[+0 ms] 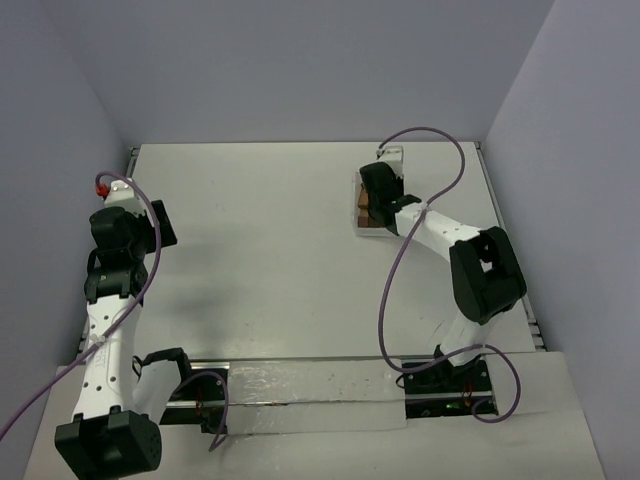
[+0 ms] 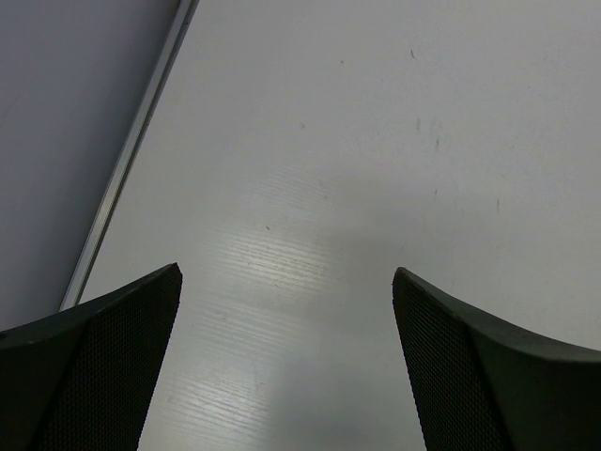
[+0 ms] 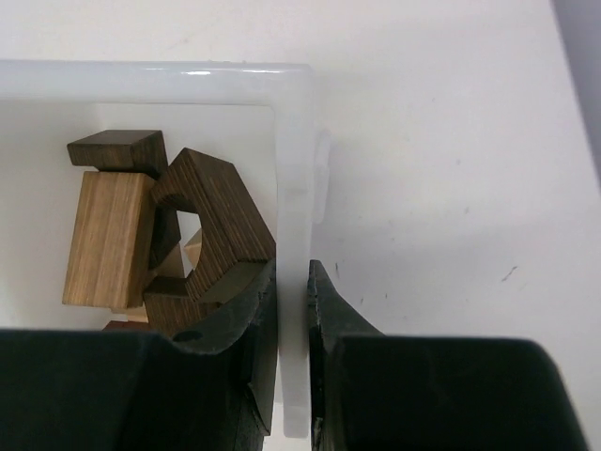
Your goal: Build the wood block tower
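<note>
Right gripper (image 3: 292,274): its two black fingers are pressed together on the side wall of the white rectangular plastic tray (image 3: 293,141). One finger is inside the tray and one outside, with the thin wall pinched between them.
Small wooden blocks (image 3: 141,225): a loose heap inside the tray, in the corner beside the pinched wall; they are not stacked as a tower.
Dark brown hexagonal block with a hole (image 3: 230,221): tilted, beside the tray wall and close against the inner finger.
Light tan rectangular block (image 3: 105,235): just to the left of the hexagonal one, touching it.
Small dark brown flat block (image 3: 117,150): at the upper end of the tan block.
Hidden parts: the gripper body cuts off the lower part of the heap. A reddish-brown bit shows at its edge, but its shape I cannot tell. In the top view the right arm covers most of the tray.
Left gripper (image 2: 286,282): fingers spread wide with nothing between them, over the white table (image 2: 376,141), well apart from the tray.
</note>
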`<action>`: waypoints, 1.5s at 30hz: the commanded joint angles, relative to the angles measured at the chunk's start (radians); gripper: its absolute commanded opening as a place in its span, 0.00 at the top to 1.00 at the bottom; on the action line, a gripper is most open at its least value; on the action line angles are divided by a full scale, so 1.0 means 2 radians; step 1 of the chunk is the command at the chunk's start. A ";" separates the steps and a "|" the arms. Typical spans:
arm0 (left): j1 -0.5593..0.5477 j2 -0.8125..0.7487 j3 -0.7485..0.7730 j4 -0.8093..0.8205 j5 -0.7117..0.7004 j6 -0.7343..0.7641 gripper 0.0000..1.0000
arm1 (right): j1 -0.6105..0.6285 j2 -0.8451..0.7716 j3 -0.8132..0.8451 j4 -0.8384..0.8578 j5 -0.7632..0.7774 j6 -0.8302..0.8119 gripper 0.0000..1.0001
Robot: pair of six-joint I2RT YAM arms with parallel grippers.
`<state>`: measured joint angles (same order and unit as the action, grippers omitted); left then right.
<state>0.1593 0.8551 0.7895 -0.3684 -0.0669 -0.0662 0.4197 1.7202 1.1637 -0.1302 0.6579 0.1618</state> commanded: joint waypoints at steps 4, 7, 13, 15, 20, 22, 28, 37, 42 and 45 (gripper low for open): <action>-0.001 0.000 0.015 -0.004 -0.003 -0.004 0.01 | 0.061 -0.031 -0.072 0.290 0.129 -0.160 1.00; -0.001 -0.001 0.014 -0.005 -0.003 -0.004 0.01 | 0.080 -0.024 -0.100 0.380 0.151 -0.227 1.00; -0.001 0.002 0.013 -0.005 -0.004 -0.008 0.01 | 0.123 0.022 -0.135 0.605 0.180 -0.414 1.00; -0.001 0.003 0.013 -0.004 -0.005 -0.008 0.01 | 0.139 0.045 -0.138 0.676 0.183 -0.477 1.00; -0.001 0.003 0.012 -0.003 -0.009 -0.005 0.01 | 0.184 0.107 -0.146 0.850 0.168 -0.622 1.00; -0.001 0.002 0.010 -0.003 -0.009 -0.004 0.01 | 0.206 0.134 -0.151 0.906 0.155 -0.660 1.00; -0.001 0.001 0.007 -0.002 -0.012 0.000 0.01 | 0.254 0.173 -0.154 0.947 0.140 -0.718 1.00; -0.001 0.000 0.004 0.002 -0.018 0.001 0.01 | 0.298 0.238 -0.127 0.948 0.139 -0.781 1.00; -0.001 -0.002 0.000 0.006 -0.023 0.002 0.01 | 0.322 0.264 -0.118 0.949 0.146 -0.803 1.00; -0.001 -0.002 0.000 0.006 -0.026 0.003 0.01 | 0.334 0.275 -0.112 0.949 0.155 -0.812 1.00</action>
<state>0.1593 0.8616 0.7895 -0.3782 -0.1005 -0.0665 1.0531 2.2065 0.9267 1.3518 0.9447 -1.5122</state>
